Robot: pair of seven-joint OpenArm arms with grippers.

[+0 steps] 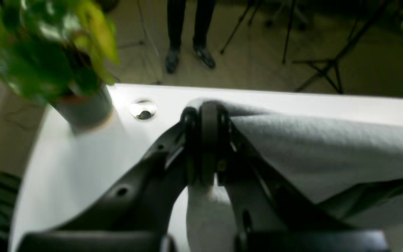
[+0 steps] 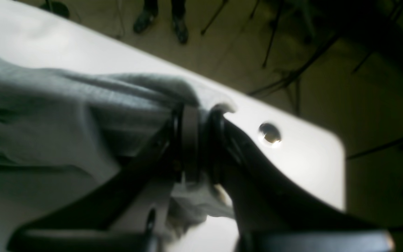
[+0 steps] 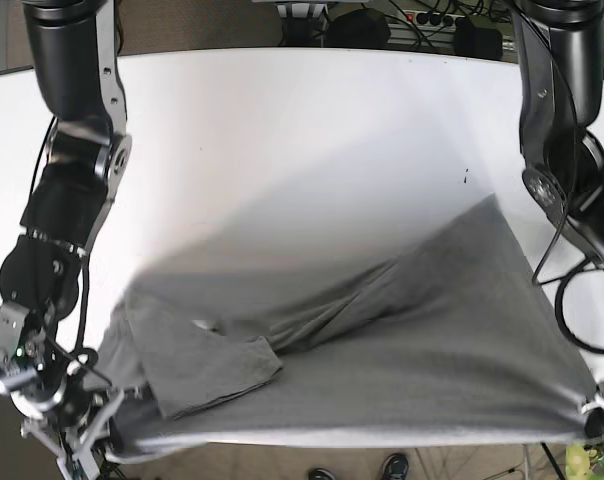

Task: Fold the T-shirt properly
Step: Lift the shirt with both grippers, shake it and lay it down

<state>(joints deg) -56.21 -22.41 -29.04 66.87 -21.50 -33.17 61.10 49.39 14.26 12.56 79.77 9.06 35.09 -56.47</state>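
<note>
The broad white tabletop [image 3: 312,130] fills most of the base view and is bare across its upper half, which I judge to be the room left for the fold to land.

The grey knitted T-shirt [image 3: 422,340] spreads over the lower half of that view. Its bottom edge is drawn into a taut line between the lower corners, lifted off the surface, while the rest sags back toward the centre. A loose flap, probably a sleeve, lies folded over at lower left. The stretch between the two held corners likely keeps the edge straight so it can be carried over evenly.

The black left gripper [image 1: 206,140], at centre of its wrist view, is pressed together on a bunched corner of cloth. The black right gripper [image 2: 196,143] likewise pinches a gathered corner.

A green leafy plant in a grey pot [image 1: 82,108] stands at upper left of the left wrist view, near the table's edge.
</note>
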